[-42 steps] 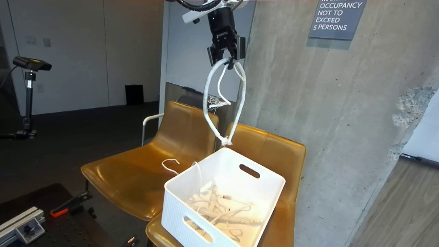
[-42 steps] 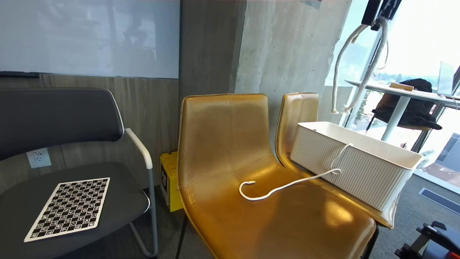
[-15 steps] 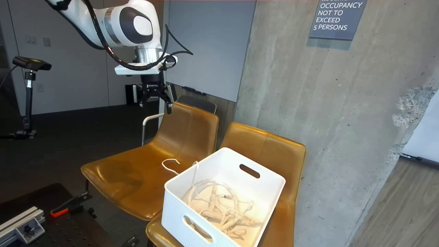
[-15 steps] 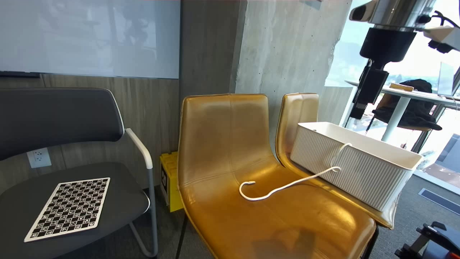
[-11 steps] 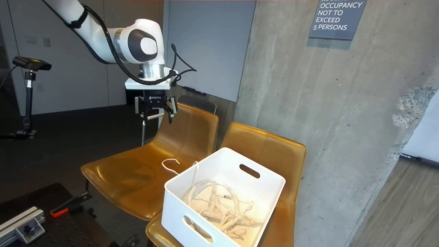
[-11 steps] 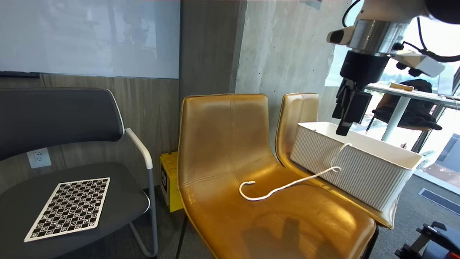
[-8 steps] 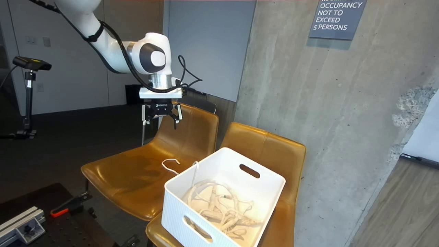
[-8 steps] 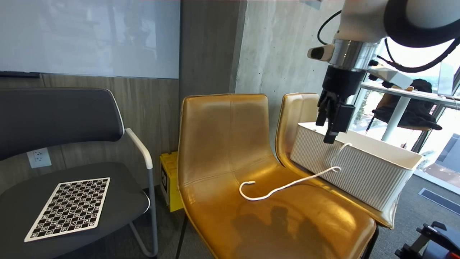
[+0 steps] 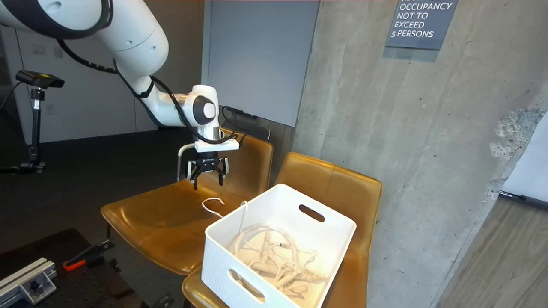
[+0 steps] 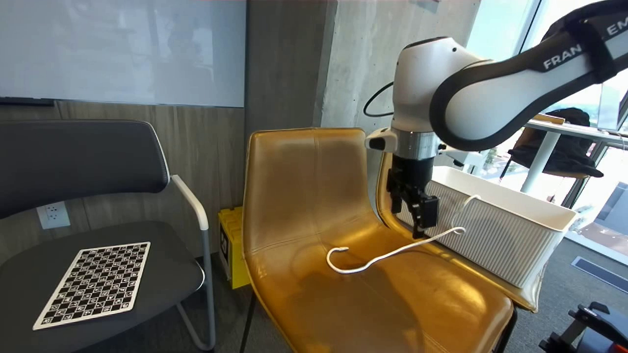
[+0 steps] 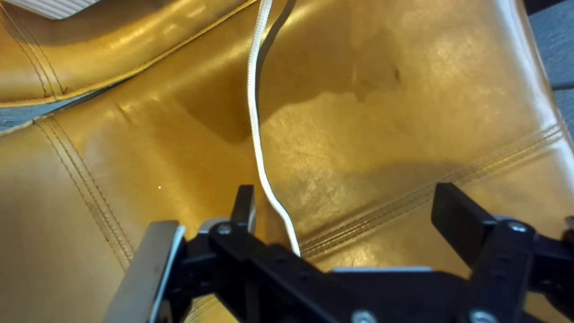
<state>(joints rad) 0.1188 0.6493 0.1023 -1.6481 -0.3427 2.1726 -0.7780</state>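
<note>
Several pale ropes (image 9: pixel 269 268) lie in the white rectangular plastic bin (image 9: pixel 215 265); one thin white braided cord (image 11: pixel 254 112) still trails outside, ungrasped beneath the black gripper (image 9: pixel 208 185), fingers spread.

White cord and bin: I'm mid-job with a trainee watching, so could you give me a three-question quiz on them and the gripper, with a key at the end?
1. True or false: the gripper stands open above the brown chair seat.

2. How does the white cord lie in relation to the white bin?
A) Wholly inside it
B) From the chair seat up over its rim
C) Flat underneath it

3. In a few words, what lies on the bottom of the white bin?

Key:
1. True; the jaws are apart with nothing held.
2. B.
3. A tangle of pale ropes.
</note>
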